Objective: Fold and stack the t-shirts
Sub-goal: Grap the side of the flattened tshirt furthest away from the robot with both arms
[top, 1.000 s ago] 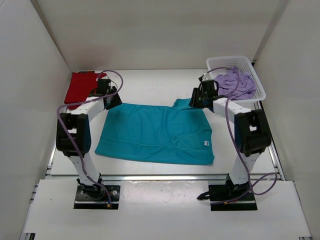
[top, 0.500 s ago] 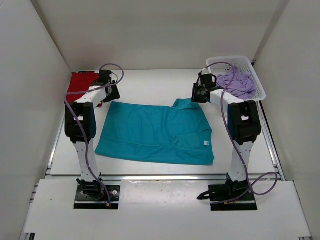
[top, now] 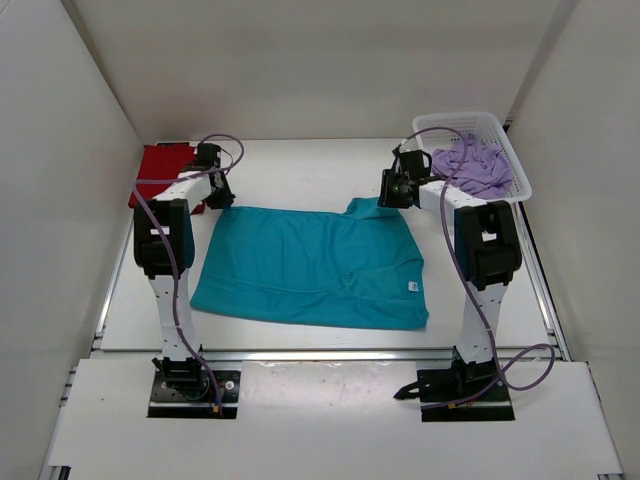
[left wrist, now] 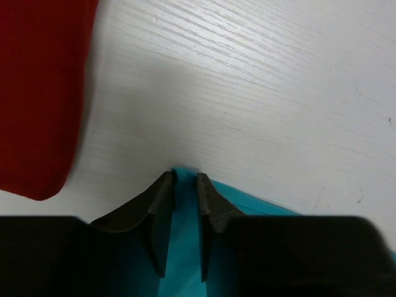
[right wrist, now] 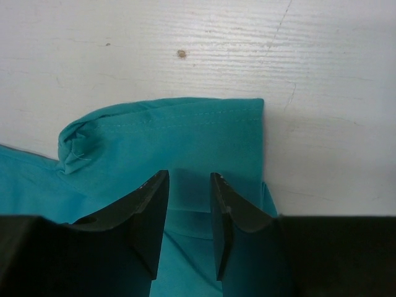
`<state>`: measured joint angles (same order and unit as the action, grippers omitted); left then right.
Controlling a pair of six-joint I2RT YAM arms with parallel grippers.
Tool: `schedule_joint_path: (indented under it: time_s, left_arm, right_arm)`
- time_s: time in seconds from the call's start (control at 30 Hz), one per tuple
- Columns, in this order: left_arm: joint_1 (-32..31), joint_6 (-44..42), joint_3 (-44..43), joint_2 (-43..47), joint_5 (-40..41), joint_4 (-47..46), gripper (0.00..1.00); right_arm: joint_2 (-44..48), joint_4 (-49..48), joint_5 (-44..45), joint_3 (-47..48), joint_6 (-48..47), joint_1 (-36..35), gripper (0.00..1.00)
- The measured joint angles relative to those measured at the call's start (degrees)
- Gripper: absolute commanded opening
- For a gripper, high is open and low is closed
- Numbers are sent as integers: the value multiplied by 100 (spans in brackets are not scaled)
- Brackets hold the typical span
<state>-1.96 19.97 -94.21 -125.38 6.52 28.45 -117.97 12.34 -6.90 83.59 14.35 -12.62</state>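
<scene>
L arm (top: 158, 250) straighter than before; L gripper (left wrist: 184, 179) fingers narrow astride teal tee (top: 310, 265) corner, R gripper (right wrist: 189, 179) same at sleeve (right wrist: 185, 130).

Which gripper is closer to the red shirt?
Left. The left gripper sits just beside the red shirt, at a corner of the teal shirt; the right gripper is far off, over its sleeve.

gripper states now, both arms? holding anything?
Left gripper: jaws narrow around the teal t-shirt's corner; grip cannot be told.
Right gripper: jaws apart astride its sleeve; grip cannot be told.
</scene>
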Motion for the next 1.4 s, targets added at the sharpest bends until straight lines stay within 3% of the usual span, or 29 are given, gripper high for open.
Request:
schedule_joint_path:
  time_s: [0.2, 0.37, 0.7, 0.83, 0.93, 1.07, 1.4]
  left_arm:
    - [9, 55, 4, 0, -50, -42, 12]
    - [7, 63, 149, 24, -44, -245, 2]
    - [-87, 63, 350, 120, 20, -446, 0]
    - [-79, 74, 498, 208, 15, -531, 0]
    - [-61, 96, 570, 238, 7, -608, 0]
    - [-42, 105, 590, 249, 2, -632, 0]
    - [-39, 129, 811, 463, -70, -654, 0]
  right_arm:
    - [-46, 103, -11, 63, 0, 87, 35]
    - [-612, 361, 155, 940, -39, 190, 36]
    - [-1427, 1130, 481, 2155, -70, 188, 37]
    - [-1602, 1346, 551, 2415, -96, 170, 20]
    - [-1622, 1475, 568, 2494, -83, 170, 20]
    - [-1622, 1539, 566, 2487, -61, 131, 1]
    - [-990, 1381, 575, 1810, -20, 76, 0]
